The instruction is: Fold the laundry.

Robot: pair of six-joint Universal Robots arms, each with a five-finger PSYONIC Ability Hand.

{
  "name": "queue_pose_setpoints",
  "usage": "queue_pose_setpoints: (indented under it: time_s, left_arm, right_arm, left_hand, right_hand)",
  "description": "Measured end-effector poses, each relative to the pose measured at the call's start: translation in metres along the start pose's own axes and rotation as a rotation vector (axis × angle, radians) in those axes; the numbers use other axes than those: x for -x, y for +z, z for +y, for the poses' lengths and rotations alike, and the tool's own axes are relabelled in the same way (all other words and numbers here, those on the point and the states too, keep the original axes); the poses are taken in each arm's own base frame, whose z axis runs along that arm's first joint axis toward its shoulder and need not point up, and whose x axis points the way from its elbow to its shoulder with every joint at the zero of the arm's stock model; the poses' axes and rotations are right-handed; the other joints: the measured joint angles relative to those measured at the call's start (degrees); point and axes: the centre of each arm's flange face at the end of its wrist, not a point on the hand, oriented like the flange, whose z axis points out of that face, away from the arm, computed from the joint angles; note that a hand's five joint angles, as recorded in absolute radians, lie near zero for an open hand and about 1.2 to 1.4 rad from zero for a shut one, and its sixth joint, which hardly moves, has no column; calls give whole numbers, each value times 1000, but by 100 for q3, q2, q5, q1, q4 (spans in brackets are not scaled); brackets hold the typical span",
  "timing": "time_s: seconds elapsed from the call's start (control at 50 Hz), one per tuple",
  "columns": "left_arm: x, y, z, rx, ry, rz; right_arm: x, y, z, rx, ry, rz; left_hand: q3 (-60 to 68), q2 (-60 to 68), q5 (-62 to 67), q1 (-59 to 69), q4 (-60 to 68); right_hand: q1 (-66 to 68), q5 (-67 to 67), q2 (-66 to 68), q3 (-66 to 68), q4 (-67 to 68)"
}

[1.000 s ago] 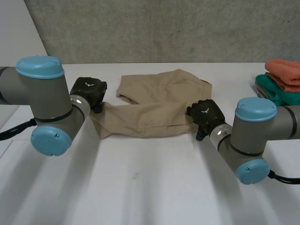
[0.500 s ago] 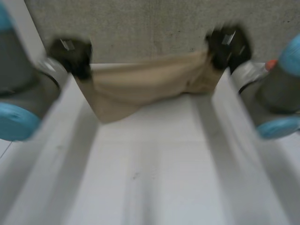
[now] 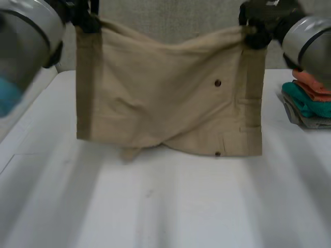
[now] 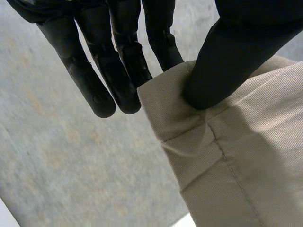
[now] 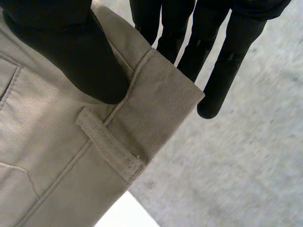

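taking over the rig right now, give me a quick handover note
Left hand: pinching one top corner of the tan garment.
Right hand: pinching the other top corner, at the waistband by a belt loop.
The garment hangs spread between the hands above the table. A stack of folded cloths sits to the robot's right.
Done: garment held up and spread.
Left: lay it flat, fold it, add it to the stack.

left hand (image 3: 83,18): cut off by head view's upper edge | right hand (image 3: 257,26): top cut off likewise | khaki garment (image 3: 165,103): hides the table (image 3: 165,206) behind it; lower hem bunched, cannot tell its lie | wrist views: tips of fingers (image 4: 161,45) and fingers (image 5: 176,33) hidden behind the cloth's corner | folded stack (image 3: 310,95): cut off at the edge
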Motion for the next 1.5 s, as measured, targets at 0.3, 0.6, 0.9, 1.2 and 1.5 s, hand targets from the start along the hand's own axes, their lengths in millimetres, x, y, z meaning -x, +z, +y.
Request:
queue_pose_setpoints:
  time_s: [0.3, 0.6, 0.9, 1.2, 1.5]
  left_arm:
    - [49, 78, -49, -555, -132, -172]
    - [59, 62, -58, -586, -182, -152]
    - [3, 25, 181, 207, -134, -4]
    - [-21, -72, 175, 617, 84, 233]
    - [-41, -142, 164, 816, 334, 493]
  right_arm:
    - [-12, 53, -70, -742, 5, 356]
    - [21, 47, -56, -647, 43, 239]
    - [113, 10, 155, 12, -64, -51]
    - [118, -69, 148, 318, -264, -247]
    - [107, -147, 128, 579, -435, -575]
  left_hand:
    - [0, 4, 0, 0, 1]
    - [0, 3, 0, 0, 1]
    - [0, 5, 0, 0, 1]
    - [0, 5, 0, 0, 1]
    - [-1125, -1162, -978, -1202, -1181]
  right_hand:
    - [0, 0, 10, 21, 7]
    - [0, 31, 10, 21, 7]
    - [0, 31, 10, 21, 8]
    - [0, 31, 10, 21, 8]
    - [0, 31, 10, 21, 8]
